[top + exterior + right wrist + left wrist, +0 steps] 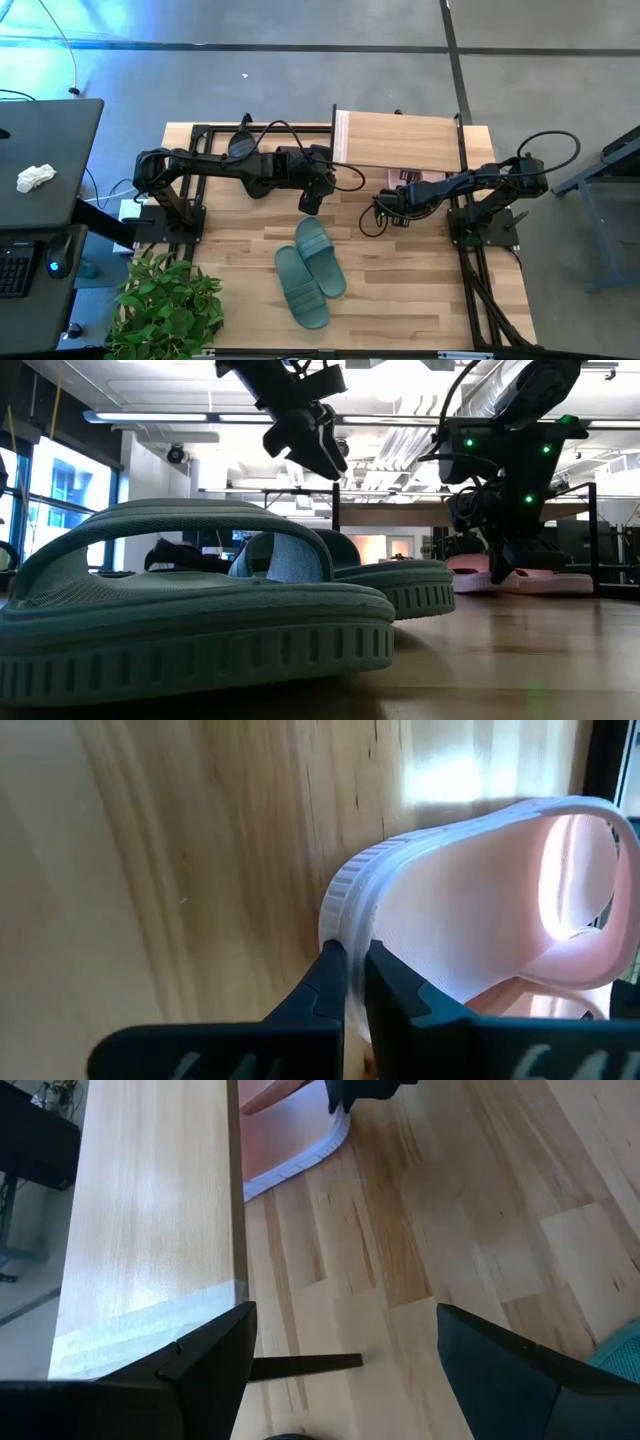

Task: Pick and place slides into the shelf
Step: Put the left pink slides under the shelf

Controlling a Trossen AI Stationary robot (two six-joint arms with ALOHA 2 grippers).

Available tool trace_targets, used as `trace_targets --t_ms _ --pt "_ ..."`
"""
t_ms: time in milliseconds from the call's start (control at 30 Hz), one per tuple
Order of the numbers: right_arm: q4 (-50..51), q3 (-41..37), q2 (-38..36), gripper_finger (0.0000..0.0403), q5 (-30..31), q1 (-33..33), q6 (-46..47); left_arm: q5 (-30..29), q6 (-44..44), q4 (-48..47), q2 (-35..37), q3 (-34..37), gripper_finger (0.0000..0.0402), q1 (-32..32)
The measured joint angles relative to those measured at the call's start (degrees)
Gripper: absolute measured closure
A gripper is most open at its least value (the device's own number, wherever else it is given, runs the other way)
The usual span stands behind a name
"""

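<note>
A pale pink slide [470,910] lies flat on the table, one end sticking out from under the shelf [400,140], a light plank on thin black legs. My right gripper [352,948] is shut, with its tips at that end's edge. Two dark teal slides [320,255] [300,288] lie soles down, side by side, on the table's near middle. My left gripper [312,200] hangs open above the table beside the shelf's left end [150,1230], touching nothing. In the low view it is high up [320,445]. My right gripper presses its shut fingertips [330,965] against the ribbed side wall of the pink slide's sole [345,905], at the rounded end that sticks out from the shelf. The fingers slant downward at it. The slide rests flat on the table, strap up.
A potted plant [165,305] stands at the table's near left corner. A black desk [45,150] with a crumpled white cloth sits off the left side. A black shelf leg [300,1365] lies low just ahead of my left gripper. Bare wood stretches right of the teal slides.
</note>
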State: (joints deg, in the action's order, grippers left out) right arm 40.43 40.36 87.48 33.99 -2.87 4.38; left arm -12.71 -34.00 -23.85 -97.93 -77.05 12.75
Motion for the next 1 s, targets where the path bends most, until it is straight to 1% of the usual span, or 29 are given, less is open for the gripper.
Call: trace_targets --t_ms 67,167,400,500,633,900,1000 --pt "-0.2 0.0 0.0 0.0403 -0.5 0.0 -0.5 0.0 0.0 0.0 0.0 0.0 0.0112 0.0" --pt "-0.2 0.0 0.0 0.0403 -3.1 -0.6 -1.4 0.0 0.0 0.0 0.0 0.0 0.0112 0.0" --pt "-0.2 0.0 0.0 0.0401 -4.7 -1.6 -1.7 0.1 0.0 -0.1 0.0 0.0 0.0112 0.0" --pt "-0.1 0.0 0.0 0.039 -5.1 -1.6 -1.8 0.1 0.0 -0.2 0.0 0.0 0.0112 0.0" --pt "-0.1 0.0 0.0 0.0363 -5.0 -1.6 -1.6 0.2 0.0 -0.2 0.0 0.0 0.0112 0.0" --pt "0.1 0.0 0.0 0.028 -4.2 -1.6 -0.9 0.3 0.0 -0.3 0.0 0.0 0.0112 0.0" --pt "0.6 0.0 0.0 0.0258 -4.2 -1.6 0.8 0.3 0.0 -0.3 0.0 0.0 0.0112 0.0"
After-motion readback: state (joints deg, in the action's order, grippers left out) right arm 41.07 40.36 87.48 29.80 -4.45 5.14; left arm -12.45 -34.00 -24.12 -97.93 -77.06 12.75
